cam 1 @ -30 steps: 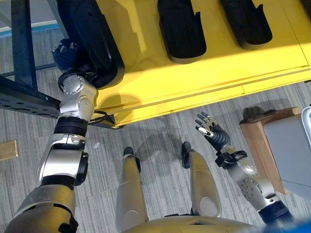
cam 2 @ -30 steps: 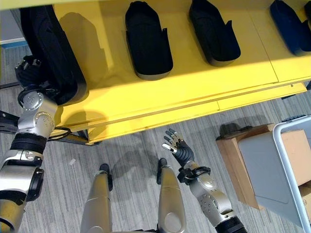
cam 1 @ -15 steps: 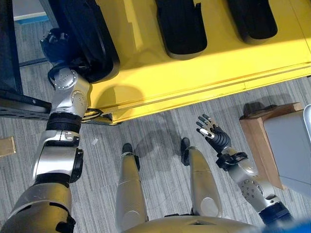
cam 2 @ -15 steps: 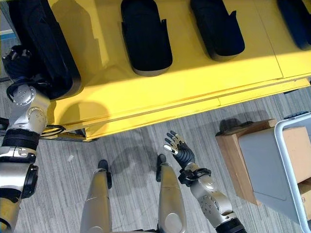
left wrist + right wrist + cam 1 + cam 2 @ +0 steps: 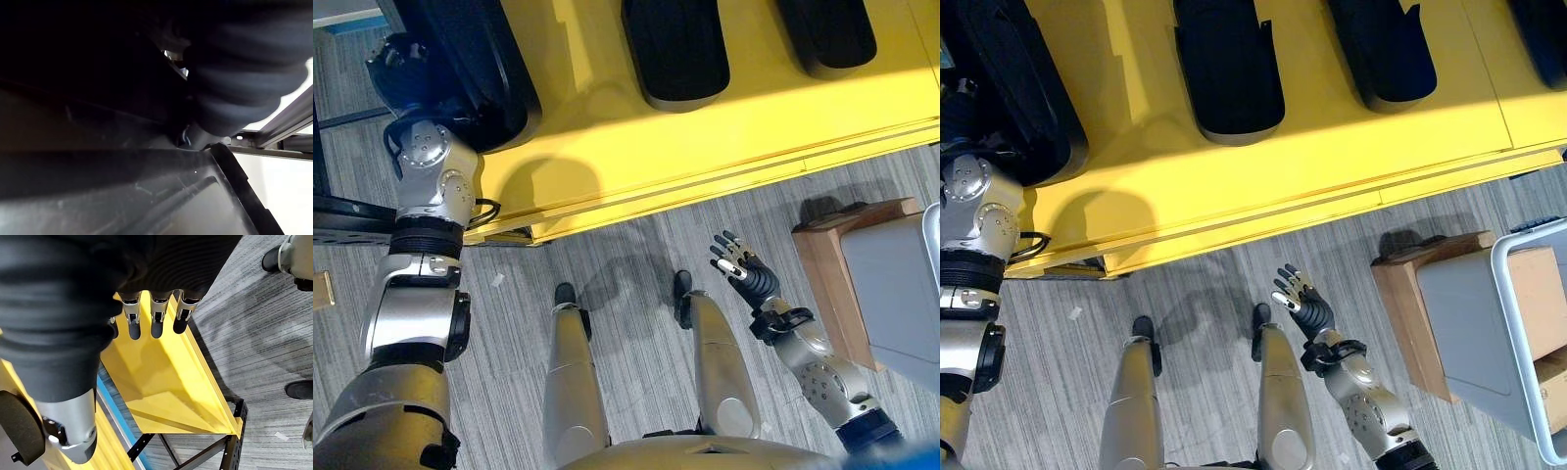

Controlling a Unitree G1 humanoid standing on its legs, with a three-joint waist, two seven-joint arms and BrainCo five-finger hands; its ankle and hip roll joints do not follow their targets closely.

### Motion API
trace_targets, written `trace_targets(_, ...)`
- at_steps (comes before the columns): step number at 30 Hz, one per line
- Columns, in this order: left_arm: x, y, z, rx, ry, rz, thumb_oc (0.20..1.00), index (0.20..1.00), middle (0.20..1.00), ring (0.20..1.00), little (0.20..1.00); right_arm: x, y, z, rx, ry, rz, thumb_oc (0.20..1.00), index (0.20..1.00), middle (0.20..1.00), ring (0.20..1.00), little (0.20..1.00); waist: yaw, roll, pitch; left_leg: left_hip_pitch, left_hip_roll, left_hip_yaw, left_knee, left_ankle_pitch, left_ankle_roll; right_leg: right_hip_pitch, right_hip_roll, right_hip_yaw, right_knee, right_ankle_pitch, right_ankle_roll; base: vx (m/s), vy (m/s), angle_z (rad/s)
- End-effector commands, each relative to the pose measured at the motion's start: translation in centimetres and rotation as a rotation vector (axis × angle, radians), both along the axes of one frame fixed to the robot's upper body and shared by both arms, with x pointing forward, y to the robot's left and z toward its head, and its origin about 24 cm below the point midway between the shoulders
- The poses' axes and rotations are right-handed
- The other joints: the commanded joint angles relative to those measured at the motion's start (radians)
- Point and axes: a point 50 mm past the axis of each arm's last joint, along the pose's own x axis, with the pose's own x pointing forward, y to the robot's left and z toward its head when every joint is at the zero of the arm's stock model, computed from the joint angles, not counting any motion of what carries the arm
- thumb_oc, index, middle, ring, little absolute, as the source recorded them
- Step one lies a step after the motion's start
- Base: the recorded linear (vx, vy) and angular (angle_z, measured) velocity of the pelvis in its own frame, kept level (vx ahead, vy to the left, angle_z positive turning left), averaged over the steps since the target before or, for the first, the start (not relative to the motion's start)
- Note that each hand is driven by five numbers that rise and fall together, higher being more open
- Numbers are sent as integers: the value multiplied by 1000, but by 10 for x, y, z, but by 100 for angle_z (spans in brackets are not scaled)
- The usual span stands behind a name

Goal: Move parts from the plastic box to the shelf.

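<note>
The left robot hand (image 5: 396, 69) reaches up to the left end of the yellow shelf (image 5: 724, 137), where it meets a long black part (image 5: 480, 69) lying on the shelf surface. Its dark cover presses against the part's side, but the fingers are hidden behind the part, so I cannot tell whether they grip it or lie straight; the left wrist view is mostly dark and seems to show the part's black shell close up, with the hand's ribbed thumb and the metal rack frame.

2 more black parts rest on the shelf to the right: one (image 5: 675, 54) near the middle and another (image 5: 827, 34) further right, each apart from its neighbour.

The right robot hand (image 5: 744, 272) hangs low over the grey floor (image 5: 636, 255), well apart from the shelf, fingers spread and relaxed, holding nothing.

At the right edge sits a grey plastic box (image 5: 1489, 343) on a wooden stand (image 5: 1410, 313).
</note>
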Motion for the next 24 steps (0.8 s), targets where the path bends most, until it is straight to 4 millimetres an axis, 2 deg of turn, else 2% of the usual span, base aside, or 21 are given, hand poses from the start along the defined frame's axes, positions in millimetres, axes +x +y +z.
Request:
trace_targets(1, 1, 6, 2, 0, 7, 14, 200, 200, 200, 200, 200, 0, -14, 16, 15, -80, -30, 1000, 1000, 1000, 1000, 1000, 2, 5, -32, -5, 2, 9, -24, -8, 48, 54, -41, 24, -39, -53, 16, 0, 0, 0)
trace_targets(4, 2, 4, 0, -12, 6, 2, 200, 200, 200, 200, 200, 0, -15, 15, 8, -78, -32, 1000, 1000, 1000, 1000, 1000, 1, 5, -35, -8, 4, 10, -17, -13, 49, 47, -42, 26, -33, -52, 15, 0, 0, 0)
trace_targets(5, 2, 4, 0, -12, 6, 2, 385, 385, 385, 385, 385, 0, -15, 15, 8, -78, -32, 1000, 1000, 1000, 1000, 1000, 1, 5, -35, -8, 4, 10, -17, -13, 49, 47, -42, 26, -33, -52, 15, 0, 0, 0)
trace_targets(6, 2, 3, 1, -17, -2, -2, 1000, 1000, 1000, 1000, 1000, 0, -16, 15, 7, -78, -32, 1000, 1000, 1000, 1000, 1000, 0, 7, -37, -7, 3, 11, -16, -15, 48, 46, -42, 26, -30, -52, 15, 0, 0, 0)
trace_targets(24, 0, 4, 6, 18, -11, -14, 1000, 1000, 1000, 1000, 1000, 0, -24, 15, -31, -82, -36, 1000, 1000, 1000, 1000, 1000, -2, 26, -60, 10, 3, 17, -27, -13, 41, 51, -43, 33, -26, -51, 16, 0, 1, -1)
